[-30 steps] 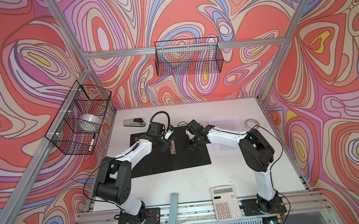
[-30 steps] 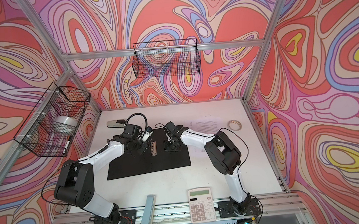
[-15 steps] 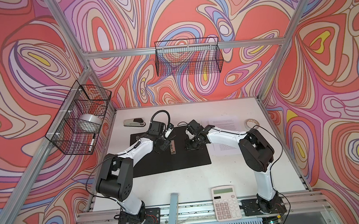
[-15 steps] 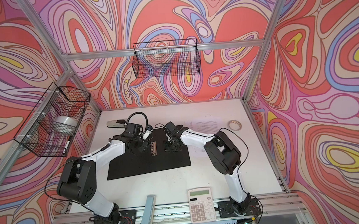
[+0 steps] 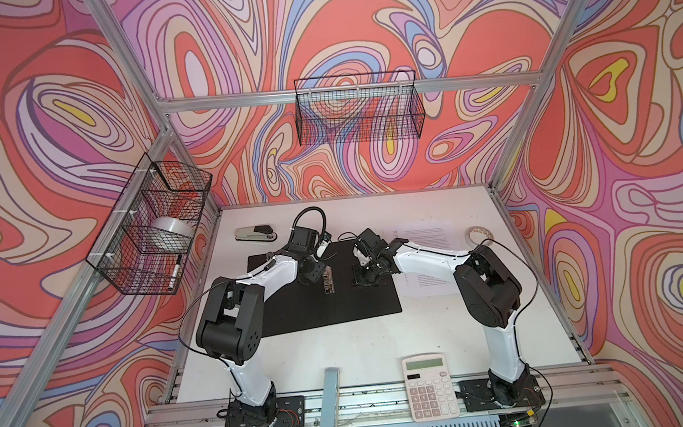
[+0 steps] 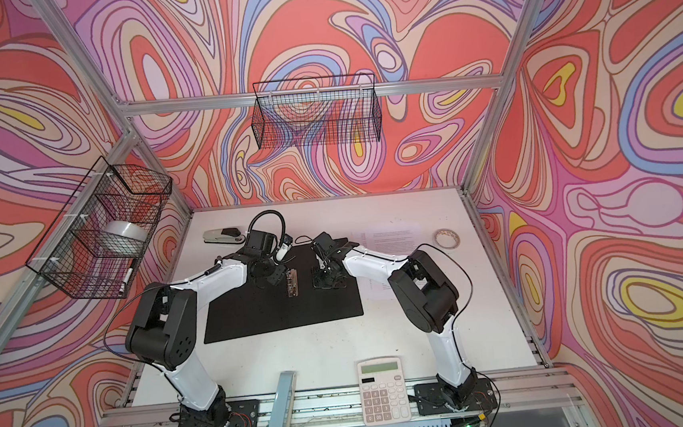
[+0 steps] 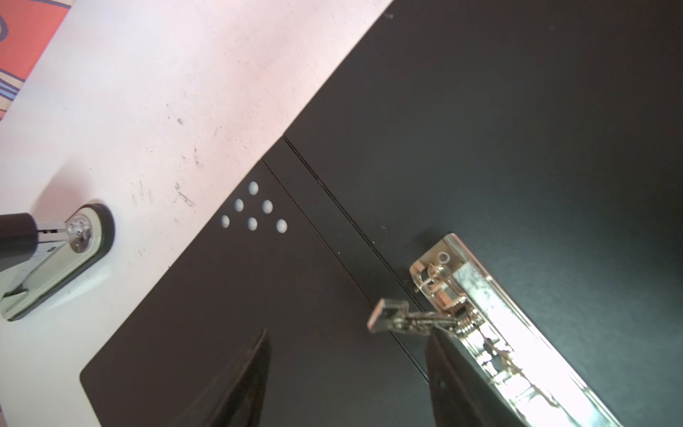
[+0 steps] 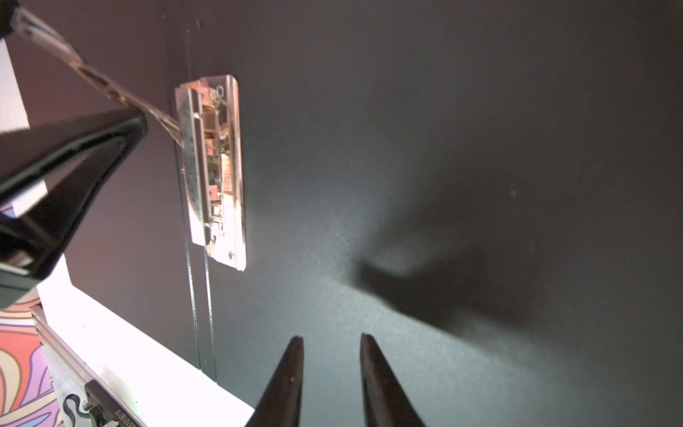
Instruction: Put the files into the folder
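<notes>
The folder (image 5: 330, 307) (image 6: 281, 311) lies open flat on the table, black inside up, with its metal clip (image 5: 328, 280) (image 7: 480, 295) (image 8: 218, 177) along the spine. The clip's lever (image 7: 388, 314) stands raised. My left gripper (image 5: 313, 273) (image 7: 347, 334) is open, low over the left half. The lever's tip sits just beyond its fingertips. My right gripper (image 5: 367, 277) (image 8: 330, 338) hovers over the right half, jaws a narrow gap apart, holding nothing. The files (image 5: 420, 235) (image 6: 391, 235) lie on the table right of the folder, partly under my right arm.
A stapler (image 5: 256, 233) (image 7: 55, 258) lies behind the folder at the left. A tape roll (image 5: 479, 235) sits at the far right. A calculator (image 5: 430, 387) and a light blue bar (image 5: 331, 394) are at the front edge. Wire baskets hang on the left wall (image 5: 153, 229) and back wall (image 5: 359, 113).
The left arm has shifted slightly beside the clip. Both grippers stay low over the open folder; nothing was picked up or released.
</notes>
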`<state>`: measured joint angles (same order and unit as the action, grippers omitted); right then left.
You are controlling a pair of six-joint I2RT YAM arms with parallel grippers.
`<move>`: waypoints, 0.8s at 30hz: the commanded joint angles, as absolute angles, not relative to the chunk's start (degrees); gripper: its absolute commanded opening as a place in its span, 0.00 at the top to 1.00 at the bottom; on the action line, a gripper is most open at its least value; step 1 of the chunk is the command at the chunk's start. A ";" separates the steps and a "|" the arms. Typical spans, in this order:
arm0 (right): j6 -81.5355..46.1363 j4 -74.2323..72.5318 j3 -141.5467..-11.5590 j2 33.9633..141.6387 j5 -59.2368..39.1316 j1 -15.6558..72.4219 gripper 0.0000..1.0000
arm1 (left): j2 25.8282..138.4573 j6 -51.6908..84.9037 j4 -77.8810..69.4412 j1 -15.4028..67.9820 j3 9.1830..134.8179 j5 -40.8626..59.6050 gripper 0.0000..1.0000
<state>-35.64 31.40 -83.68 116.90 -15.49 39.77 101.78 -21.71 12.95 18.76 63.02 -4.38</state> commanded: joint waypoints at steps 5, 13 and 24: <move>-35.44 32.29 -84.73 115.60 -13.43 39.49 0.67 | 101.68 -19.99 14.56 18.75 66.09 -8.14 0.31; -35.22 33.15 -84.90 113.83 -11.82 39.42 0.63 | 98.30 -18.66 20.08 18.61 67.54 -7.48 0.31; -31.43 41.44 -81.40 99.99 -5.12 33.48 0.50 | 86.61 -11.70 42.56 18.68 79.01 5.85 0.19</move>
